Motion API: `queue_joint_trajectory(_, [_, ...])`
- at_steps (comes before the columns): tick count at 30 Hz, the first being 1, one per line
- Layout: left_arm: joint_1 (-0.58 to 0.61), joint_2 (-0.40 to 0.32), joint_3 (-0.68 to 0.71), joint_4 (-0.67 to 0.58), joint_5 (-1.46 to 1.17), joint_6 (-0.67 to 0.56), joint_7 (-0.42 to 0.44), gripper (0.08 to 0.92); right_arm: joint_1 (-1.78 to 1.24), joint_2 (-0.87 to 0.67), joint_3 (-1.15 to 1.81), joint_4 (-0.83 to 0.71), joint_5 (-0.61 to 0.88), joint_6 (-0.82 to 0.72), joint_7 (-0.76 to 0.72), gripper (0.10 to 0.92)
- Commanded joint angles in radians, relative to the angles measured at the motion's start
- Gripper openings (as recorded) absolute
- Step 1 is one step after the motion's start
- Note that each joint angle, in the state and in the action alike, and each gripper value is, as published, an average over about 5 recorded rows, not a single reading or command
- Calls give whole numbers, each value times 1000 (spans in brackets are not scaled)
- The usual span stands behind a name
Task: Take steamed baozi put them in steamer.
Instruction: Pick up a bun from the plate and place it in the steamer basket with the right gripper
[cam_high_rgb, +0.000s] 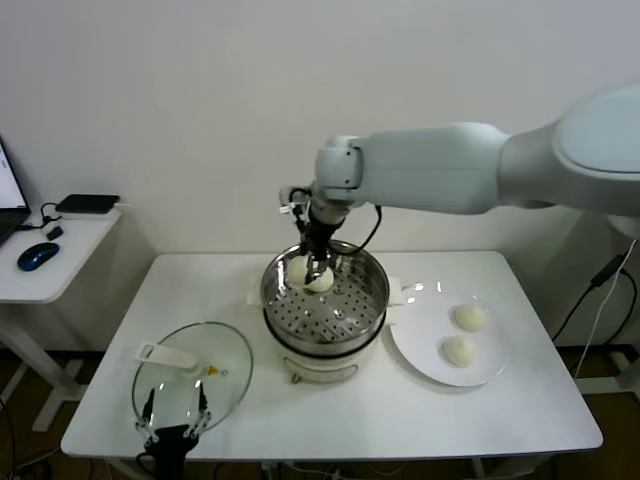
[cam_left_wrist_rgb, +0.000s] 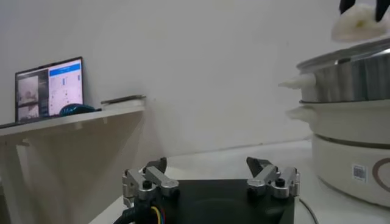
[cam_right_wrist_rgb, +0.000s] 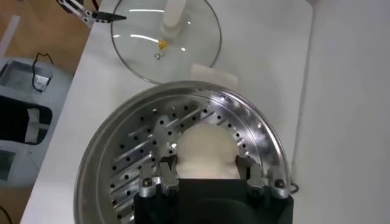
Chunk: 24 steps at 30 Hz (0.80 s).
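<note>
My right gripper (cam_high_rgb: 318, 268) hangs over the back left of the steamer (cam_high_rgb: 368, 290), shut on a creamy-white baozi (cam_right_wrist_rgb: 204, 148) that bulges between its two fingers (cam_right_wrist_rgb: 206, 164). The bun is still well above the perforated steel bottom (cam_right_wrist_rgb: 141, 159). In the left wrist view the same baozi (cam_left_wrist_rgb: 361, 23) shows above the steamer's rim (cam_left_wrist_rgb: 347, 73). Two more baozi (cam_high_rgb: 470, 317) (cam_high_rgb: 459, 350) rest on the white plate (cam_high_rgb: 420, 345). My left gripper (cam_high_rgb: 176, 420) waits open at the table's near left edge.
A glass lid (cam_high_rgb: 192, 372) with a white handle lies flat, left of the steamer's white pot base (cam_high_rgb: 325, 368), just beyond the left gripper (cam_left_wrist_rgb: 207, 167). A side desk (cam_high_rgb: 50, 255) with a mouse and laptop stands further left. A wall is close behind the table.
</note>
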Motion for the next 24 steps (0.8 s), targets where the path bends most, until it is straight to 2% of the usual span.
queue_joint_trajectory(1, [2,-2,-3,1,0,-2,1,823,-122,71,12,-85,-19,-9,18,653])
queue_joint_trajectory(16, [0,-6,-5,4,2,-3,2,823,-182,79,6,-110,-74,2,25,661])
queue_joint_trajectory(24, [1,-6,-7,2,3,-2,2,823,-106,30,11,-56,-43,25,16,810])
